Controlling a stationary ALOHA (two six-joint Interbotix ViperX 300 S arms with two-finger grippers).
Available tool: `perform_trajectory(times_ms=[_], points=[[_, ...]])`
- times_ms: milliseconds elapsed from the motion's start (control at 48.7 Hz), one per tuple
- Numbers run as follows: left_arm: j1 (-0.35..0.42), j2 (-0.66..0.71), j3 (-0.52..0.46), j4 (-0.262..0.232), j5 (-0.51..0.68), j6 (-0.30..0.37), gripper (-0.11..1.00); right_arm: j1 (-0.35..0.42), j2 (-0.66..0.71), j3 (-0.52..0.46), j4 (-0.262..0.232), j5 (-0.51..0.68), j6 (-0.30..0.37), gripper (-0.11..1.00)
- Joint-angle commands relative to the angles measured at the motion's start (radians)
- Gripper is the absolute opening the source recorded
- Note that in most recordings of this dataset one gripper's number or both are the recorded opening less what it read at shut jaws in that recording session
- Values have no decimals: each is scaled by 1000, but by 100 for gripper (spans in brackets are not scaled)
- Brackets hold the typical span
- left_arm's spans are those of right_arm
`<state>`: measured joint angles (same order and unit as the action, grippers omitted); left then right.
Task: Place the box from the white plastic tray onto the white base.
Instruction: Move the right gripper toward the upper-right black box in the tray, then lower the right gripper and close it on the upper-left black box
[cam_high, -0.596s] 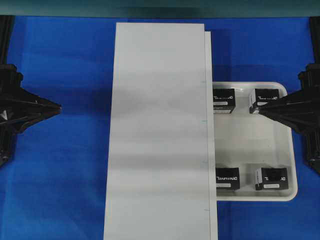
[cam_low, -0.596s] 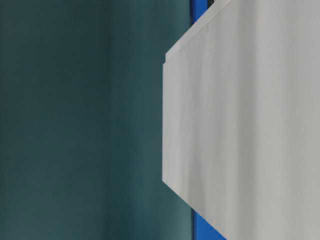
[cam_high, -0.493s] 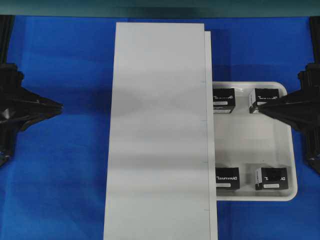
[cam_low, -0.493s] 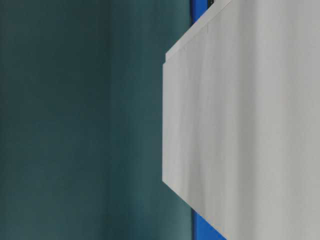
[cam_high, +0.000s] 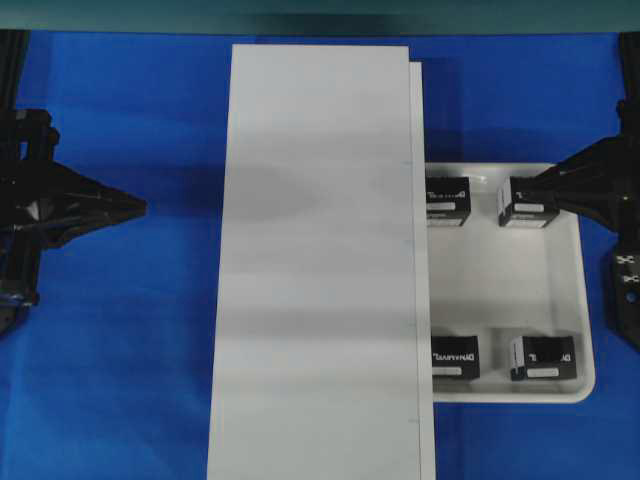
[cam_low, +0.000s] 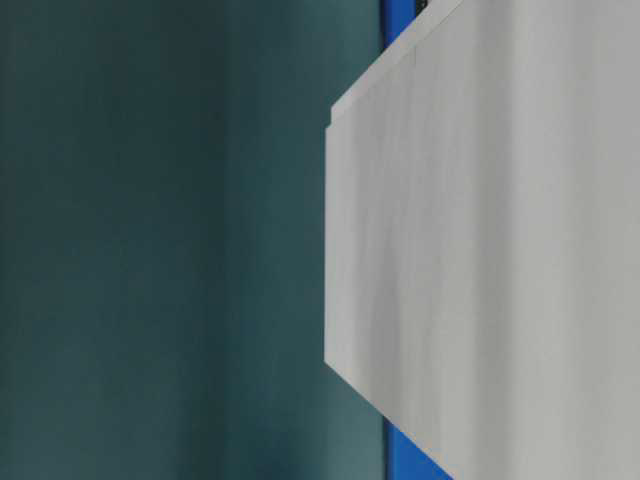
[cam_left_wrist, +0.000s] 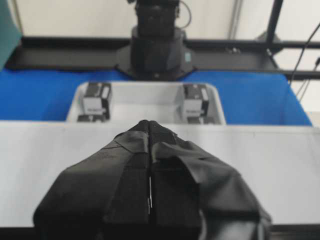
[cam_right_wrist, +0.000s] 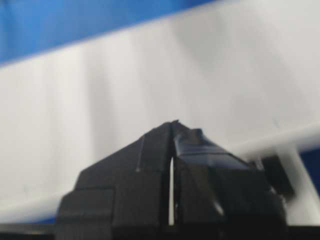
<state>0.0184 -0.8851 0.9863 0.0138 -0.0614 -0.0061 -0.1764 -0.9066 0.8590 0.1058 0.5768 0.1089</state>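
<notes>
Hovering my right pincer (cam_high: 552, 189), jaws pressed together and empty, near the box (cam_high: 528, 201) — judging it light, rigid, smooth-sided, best pinched across its two short flanks.

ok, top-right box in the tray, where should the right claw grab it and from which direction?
Come straight down on the box and pinch its two short end faces. It lies flat with its lettered top up and open tray floor in front and to its left, while the white plastic tray rim crowds its back. The right claw is shut beside it and must open first.
</notes>
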Motion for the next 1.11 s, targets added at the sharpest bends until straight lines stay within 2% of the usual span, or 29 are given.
perform_trajectory(times_ms=[0,185,349,555,822,986,1089], points=[[3,-2,-52,3,34,2,-7,-40,44,-69,-5,112,-2,-3],[3,-2,-101,3,112,5,-7,-100,161,-146,-38,350,-54,-2],[3,2,-117,3,149,2,-7,-141,276,-201,-51,465,-196,-1],[3,5,-126,3,163,-2,-7,-181,425,-261,-51,474,-362,1],[3,5,-126,3,176,-2,-7,-190,589,-275,-51,457,-476,8],[3,9,-126,3,176,-2,-7,-189,641,-276,-51,410,-511,20],[3,12,-126,3,176,-2,-7,-189,673,-275,-51,385,-528,35]])
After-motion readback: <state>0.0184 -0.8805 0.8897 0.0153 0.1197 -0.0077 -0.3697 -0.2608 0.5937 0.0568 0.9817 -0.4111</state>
